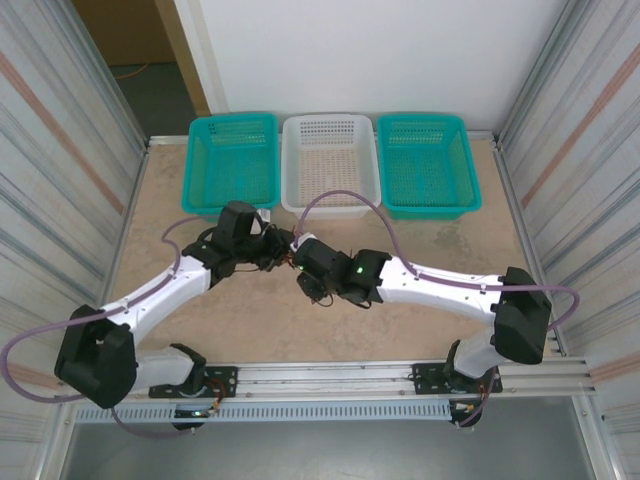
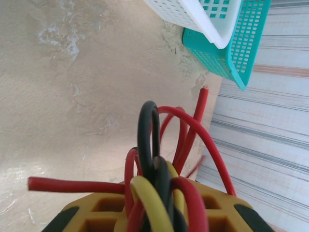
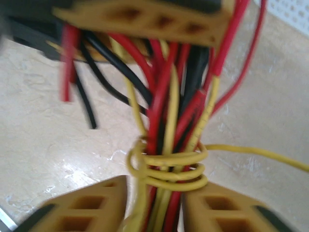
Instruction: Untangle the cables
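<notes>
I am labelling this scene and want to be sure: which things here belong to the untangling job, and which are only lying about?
For the job: red cables, black cables, yellow cables, all in one bundle.

Lying about: left teal basket, white basket, right teal basket, all empty, at the far edge of the table.

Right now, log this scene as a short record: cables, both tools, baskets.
cables: red, black and yellow cables in one tangled bundle stretched between the two tools
knot: a yellow strand coiled several times round the bundle
left tool: shut on the cables
right tool: a finger on either side of the bundle; grip unclear
baskets: left teal basket, white basket, right teal basket, side by side at the far edge of the table
</notes>
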Controlling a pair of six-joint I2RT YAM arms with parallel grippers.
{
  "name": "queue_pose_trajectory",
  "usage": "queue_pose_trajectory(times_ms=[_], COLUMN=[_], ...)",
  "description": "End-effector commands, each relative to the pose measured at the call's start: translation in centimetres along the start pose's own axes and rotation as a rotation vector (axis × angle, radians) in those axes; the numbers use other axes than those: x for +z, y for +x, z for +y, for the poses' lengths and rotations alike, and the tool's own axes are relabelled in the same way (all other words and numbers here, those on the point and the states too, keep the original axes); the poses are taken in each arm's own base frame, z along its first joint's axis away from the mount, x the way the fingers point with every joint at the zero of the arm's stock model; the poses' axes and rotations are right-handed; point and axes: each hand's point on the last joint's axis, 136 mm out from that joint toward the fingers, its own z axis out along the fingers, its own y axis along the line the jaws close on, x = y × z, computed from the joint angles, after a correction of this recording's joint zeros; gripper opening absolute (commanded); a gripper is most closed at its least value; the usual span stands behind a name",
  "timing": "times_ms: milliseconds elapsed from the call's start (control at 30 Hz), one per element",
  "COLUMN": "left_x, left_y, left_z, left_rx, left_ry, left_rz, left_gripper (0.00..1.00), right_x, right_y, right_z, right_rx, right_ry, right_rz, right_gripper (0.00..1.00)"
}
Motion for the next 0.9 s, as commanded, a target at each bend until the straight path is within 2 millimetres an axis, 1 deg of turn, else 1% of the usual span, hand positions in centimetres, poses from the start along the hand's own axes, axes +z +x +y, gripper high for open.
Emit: queue_pose_trajectory(times_ms=[0,33,67,100,133,167,200,267,333,367,400,467,500,567,633,700,733,800,867], left_x=[-0.9,-1.6,-2.5,-3.1,-3.9,-4.7,-5.2,-6.3,-7.2,-7.7,-8.0,-8.5,-8.6,-8.4,-8.2,-8.0,-8.0,-7.9,-8.0], left_y=[-1.7,-2.9,-4.1,-4.9,-5.6,-6.1,-6.3,-5.7,-4.3,-3.5,-2.7,-1.4,-0.9,-0.6,-0.8,-1.0,-1.0,-0.9,-0.8], left_z=[-1.5,-2.0,-2.6,-3.2,-4.2,-5.2,-6.3,-9.6,-12.5,-13.9,-14.9,-16.4,-16.9,-17.3,-17.3,-17.1,-17.2,-17.1,-17.2], left_rx=[0.033,0.055,0.093,0.13,0.188,0.245,0.287,0.389,0.476,0.523,0.556,0.612,0.63,0.638,0.615,0.6,0.599,0.592,0.594], left_ry=[0.107,0.134,0.163,0.187,0.227,0.267,0.311,0.448,0.556,0.601,0.629,0.665,0.668,0.653,0.643,0.638,0.639,0.641,0.645], left_rz=[-0.004,-0.028,-0.061,-0.088,-0.109,-0.121,-0.123,-0.088,-0.038,-0.017,-0.004,0.005,0.009,0.011,0.009,0.007,0.011,0.017,0.019], left_gripper=[0.0,0.0,0.0,0.0,0.0,0.0,0.0,0.0,0.03,0.04,0.04,0.04,0.03,0.0,0.0,0.0,0.0,0.0,0.0], right_x=[-4.1,-5.2,-6.6,-7.9,-9.4,-10.9,-12.1,-14.2,-15.1,-15.4,-15.6,-16.1,-16.3,-16.4,-16.3,-16.0,-15.5,-15.1,-14.6], right_y=[-4.2,-4.7,-5.3,-5.9,-6.5,-7.0,-7.4,-7.9,-8.4,-8.7,-9.0,-9.8,-10.1,-10.5,-10.6,-10.6,-10.5,-10.6,-10.7], right_z=[-1.5,-2.7,-3.6,-4.2,-4.8,-5.3,-5.7,-7.0,-8.9,-9.4,-9.8,-9.7,-9.3,-8.1,-6.8,-6.1,-6.0,-5.9,-6.1], right_rx=[0.087,0.132,0.174,0.204,0.231,0.256,0.278,0.355,0.486,0.543,0.583,0.597,0.575,0.516,0.452,0.422,0.42,0.421,0.428], right_ry=[0.022,0.035,0.031,0.02,0.002,-0.023,-0.049,-0.118,-0.2,-0.273,-0.324,-0.405,-0.423,-0.435,-0.43,-0.409,-0.394,-0.393,-0.372], right_rz=[-0.13,-0.144,-0.164,-0.191,-0.229,-0.274,-0.309,-0.373,-0.394,-0.395,-0.397,-0.409,-0.413,-0.407,-0.392,-0.38,-0.368,-0.353,-0.342], right_gripper=[0.59,0.67,0.72,0.75,0.81,0.9,0.97,0.99,1.0,0.97,0.94,0.88,0.86,0.85,0.84,0.84,0.81,0.69,0.6])
